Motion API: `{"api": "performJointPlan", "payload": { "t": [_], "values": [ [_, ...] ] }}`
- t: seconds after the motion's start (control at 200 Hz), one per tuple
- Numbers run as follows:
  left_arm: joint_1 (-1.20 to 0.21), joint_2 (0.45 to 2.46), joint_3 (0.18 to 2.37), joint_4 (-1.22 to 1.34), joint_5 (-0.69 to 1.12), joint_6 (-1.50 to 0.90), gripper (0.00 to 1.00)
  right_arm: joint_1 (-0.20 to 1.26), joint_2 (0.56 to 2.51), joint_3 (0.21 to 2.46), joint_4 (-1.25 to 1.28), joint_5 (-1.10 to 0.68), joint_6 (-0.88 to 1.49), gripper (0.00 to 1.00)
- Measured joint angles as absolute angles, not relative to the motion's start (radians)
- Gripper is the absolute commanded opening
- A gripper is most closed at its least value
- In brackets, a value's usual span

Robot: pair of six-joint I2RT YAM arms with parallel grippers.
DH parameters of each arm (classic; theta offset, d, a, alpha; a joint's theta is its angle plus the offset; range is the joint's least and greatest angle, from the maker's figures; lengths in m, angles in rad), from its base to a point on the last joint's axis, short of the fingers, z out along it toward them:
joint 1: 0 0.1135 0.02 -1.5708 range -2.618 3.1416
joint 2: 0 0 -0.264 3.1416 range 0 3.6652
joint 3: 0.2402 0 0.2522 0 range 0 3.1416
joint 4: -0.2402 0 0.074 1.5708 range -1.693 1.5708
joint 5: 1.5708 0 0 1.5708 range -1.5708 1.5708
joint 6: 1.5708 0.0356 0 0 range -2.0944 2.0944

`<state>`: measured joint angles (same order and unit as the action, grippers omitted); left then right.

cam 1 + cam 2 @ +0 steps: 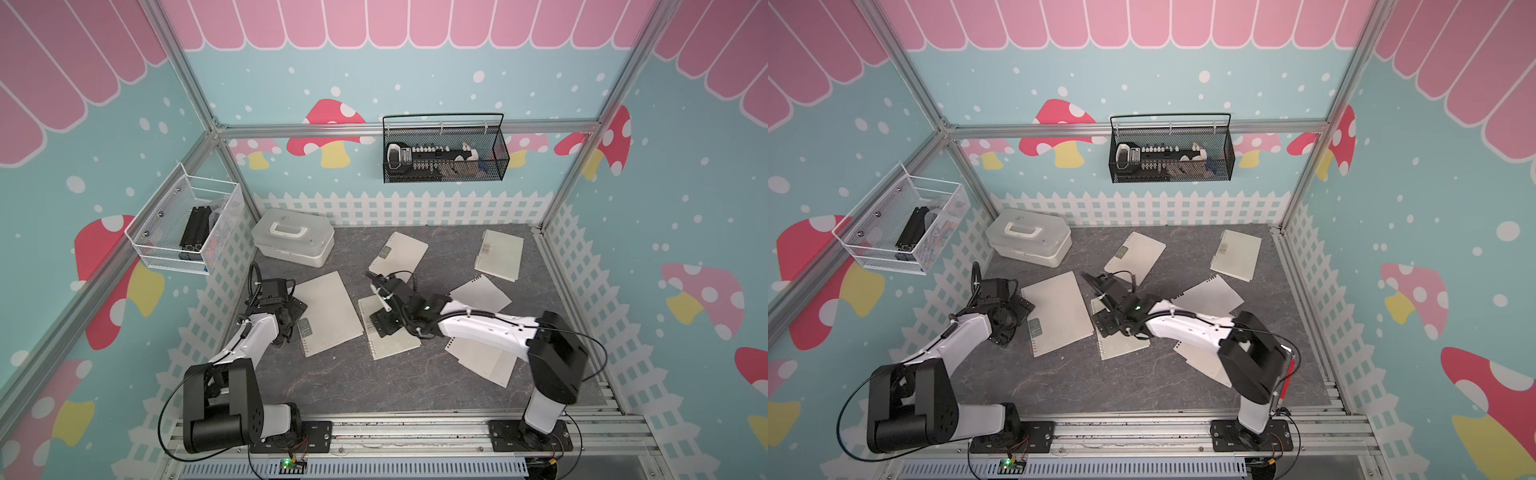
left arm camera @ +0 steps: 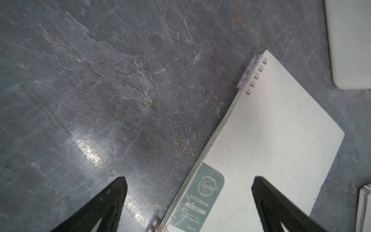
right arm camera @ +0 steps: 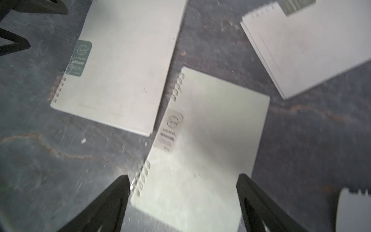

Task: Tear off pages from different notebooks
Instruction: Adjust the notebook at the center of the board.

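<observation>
Notebooks lie flat and closed on the dark marbled tabletop, four in all. A large notebook sits left of centre. A small notebook lies just right of it in the middle, a third notebook is farther back, and a fourth notebook is at the far right. Loose pages lie to the right of the small notebook, some toward the far side and others nearer, partly hidden beneath the right arm. The torn-hole edge of one sheet shows in the right wrist view. The left tool stands wide open with nothing in it, at the near left corner of the large notebook. It straddles the wire-bound edge by the grey-green label, with one finger over bare tabletop and the other over the cover. Whether either finger touches cannot be told. The right tool is also spread wide and holds nothing. It is poised over the small notebook, one finger at the wire coil and the other above the cover. That view is blurred, so contact cannot be judged. A white plastic box with a handle rests at the far left of the tabletop, apart from the notebooks.
</observation>
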<state>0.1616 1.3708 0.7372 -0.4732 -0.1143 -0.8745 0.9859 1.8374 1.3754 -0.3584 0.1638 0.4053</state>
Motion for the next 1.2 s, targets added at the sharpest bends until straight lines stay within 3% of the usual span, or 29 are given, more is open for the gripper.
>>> {"api": "performJointPlan", "payload": {
  "t": [0.285, 0.645, 0.86, 1.006, 1.196],
  "values": [
    [0.176, 1.477, 0.775, -0.424, -0.056, -0.857, 0.99, 1.036, 2.087, 1.475, -0.471, 0.253, 0.371, 0.97],
    [0.177, 1.522, 0.786, -0.389, -0.013, -0.841, 0.98, 1.012, 2.033, 1.384, -0.477, 0.393, 0.459, 0.96],
    [0.181, 1.538, 0.788, -0.382, 0.012, -0.814, 0.98, 0.935, 1.966, 1.298, -0.461, 0.336, 0.487, 0.95],
    [0.181, 1.546, 0.793, -0.378, 0.023, -0.799, 0.98, 0.931, 1.901, 1.247, -0.386, 0.170, 0.481, 0.92],
    [0.182, 1.572, 0.813, -0.357, 0.047, -0.778, 0.94, 0.936, 2.062, 1.478, -0.241, -0.063, 0.508, 0.87]
  ]
}}
